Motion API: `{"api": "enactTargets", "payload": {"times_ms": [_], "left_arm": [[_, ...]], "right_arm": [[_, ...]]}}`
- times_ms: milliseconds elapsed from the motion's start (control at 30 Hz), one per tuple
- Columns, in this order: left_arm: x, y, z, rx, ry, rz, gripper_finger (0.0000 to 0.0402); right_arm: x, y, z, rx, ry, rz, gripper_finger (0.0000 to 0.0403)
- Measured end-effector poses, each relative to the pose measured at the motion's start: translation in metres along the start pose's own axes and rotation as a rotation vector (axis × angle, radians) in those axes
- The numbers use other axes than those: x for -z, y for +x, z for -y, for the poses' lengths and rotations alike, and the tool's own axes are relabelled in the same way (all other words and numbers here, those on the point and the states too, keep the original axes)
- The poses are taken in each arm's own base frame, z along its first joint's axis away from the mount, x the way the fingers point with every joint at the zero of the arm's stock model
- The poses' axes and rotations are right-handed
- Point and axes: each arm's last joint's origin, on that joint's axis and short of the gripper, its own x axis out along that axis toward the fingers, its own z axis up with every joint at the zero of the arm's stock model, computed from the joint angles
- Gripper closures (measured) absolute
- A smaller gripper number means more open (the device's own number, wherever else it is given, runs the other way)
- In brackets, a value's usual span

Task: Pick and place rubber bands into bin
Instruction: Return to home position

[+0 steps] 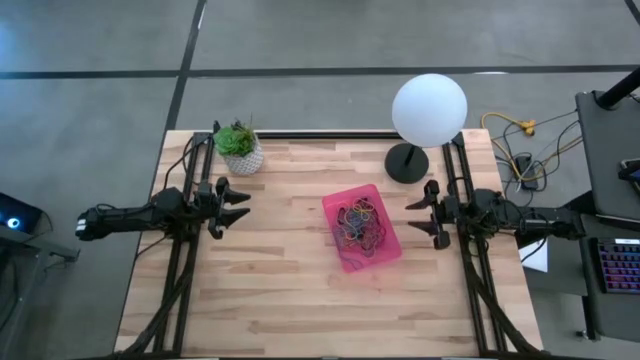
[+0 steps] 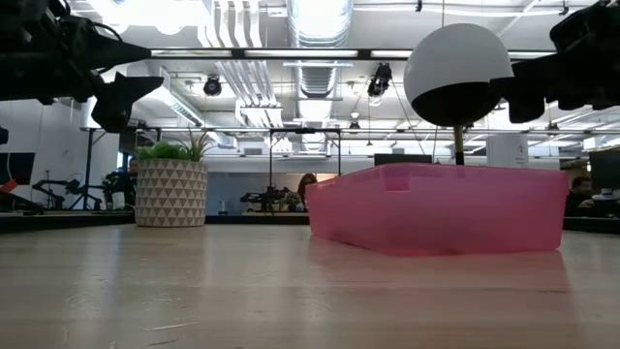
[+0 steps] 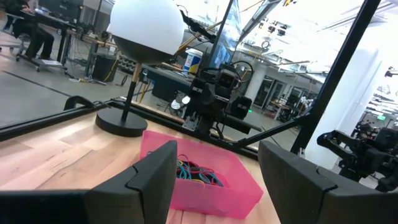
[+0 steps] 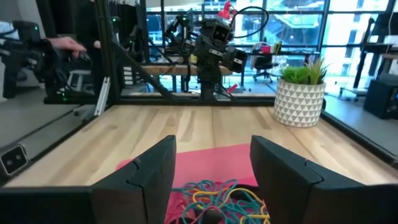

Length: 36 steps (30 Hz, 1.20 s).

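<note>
Jaws spread and empty on both sides, the left arm [image 1: 150, 212] and the right arm [image 1: 510, 215] hang above the tabletop [image 1: 280, 300], facing each other across the bin [image 1: 392, 252]. The pink tray sits on the line between the two sets of jaws, just ahead of the right jaws and well farther ahead of the left jaws. Its long axis runs across that line, slightly skewed, so each arm looks onto a long side. The rubber bands [image 1: 362, 222], a tangle of coloured loops, lie inside the bin, forward of and below both pairs of jaws. Every band in view is within the tray's walls.

With the loops gathered, the job looks all but done. No move appears to be in hand, each arm holding still. The lamp [image 1: 429, 108] stands close beside the right jaws and the plant pot [image 1: 240, 155] close beside the left jaws, so either arm could clip its neighbour if it swings wide. If one more reach is needed, the right arm is the nearer.
</note>
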Motion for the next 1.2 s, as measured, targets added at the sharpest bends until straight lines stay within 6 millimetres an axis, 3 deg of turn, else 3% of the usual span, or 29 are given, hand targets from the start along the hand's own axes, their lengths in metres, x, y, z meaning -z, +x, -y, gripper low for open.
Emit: {"api": "enactTargets", "payload": {"times_ms": [400, 667, 733, 900, 1200], "left_arm": [[0.0, 0.0, 0.0, -0.004, 0.0, 0.002, 0.0192], [-0.002, 0.0, -0.007, -0.099, 0.008, 0.025, 0.0192], [-0.001, 0.0, -0.01, -0.158, 0.067, 0.025, 0.0192], [0.002, -0.001, -0.013, -0.238, 0.491, -0.04, 0.0192], [0.005, -0.001, -0.011, -0.147, 0.454, -0.064, 0.0192]], "right_arm": [[0.0, 0.0, 0.0, 0.001, 0.022, 0.0, 0.0209], [0.0, 0.0, 0.0, 0.001, 0.022, 0.0, 0.0209], [0.0, 0.0, 0.0, 0.001, 0.013, 0.0, 0.0209], [0.0, 0.0, 0.0, 0.001, 0.022, 0.0, 0.0209], [0.0, 0.0, 0.0, 0.001, 0.014, 0.0, 0.0209]]}}
